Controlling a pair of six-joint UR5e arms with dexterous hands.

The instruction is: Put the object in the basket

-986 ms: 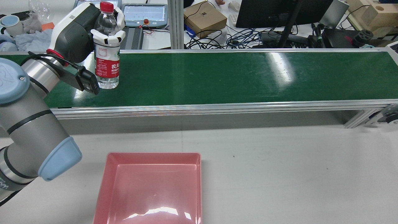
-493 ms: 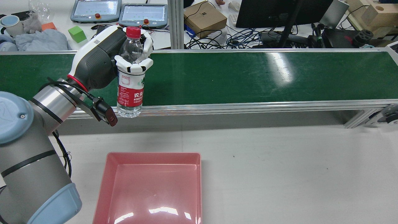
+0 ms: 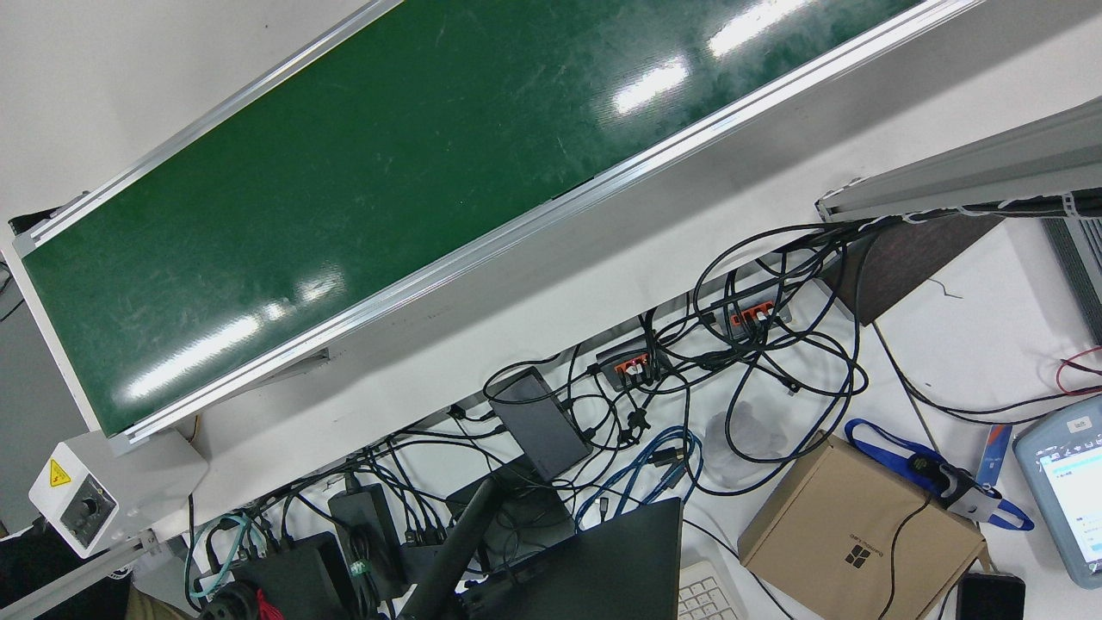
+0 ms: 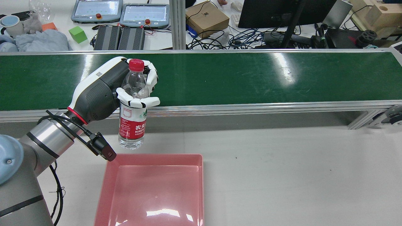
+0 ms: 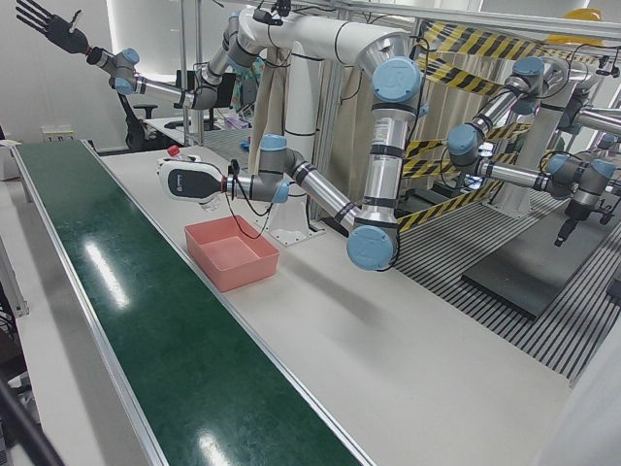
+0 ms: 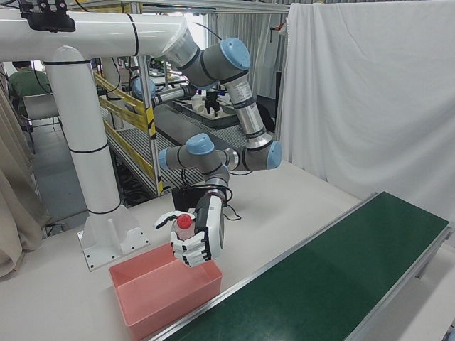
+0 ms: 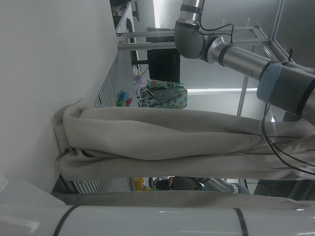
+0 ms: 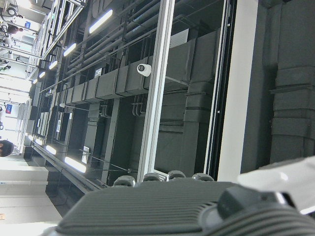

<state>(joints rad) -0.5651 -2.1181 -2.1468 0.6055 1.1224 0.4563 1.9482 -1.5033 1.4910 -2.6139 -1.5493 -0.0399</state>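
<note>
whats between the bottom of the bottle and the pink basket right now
Nothing: in the rear view the bottle, held upright by the left hand, hangs just beyond the basket's far rim, over bare table.

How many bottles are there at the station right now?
1. The water bottle is upright in the left hand, off the green conveyor, by the far edge of the pink basket. No other bottle shows on the belt or table.

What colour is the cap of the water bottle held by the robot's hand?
Red; the cap on the water bottle shows best in the rear view.
</note>
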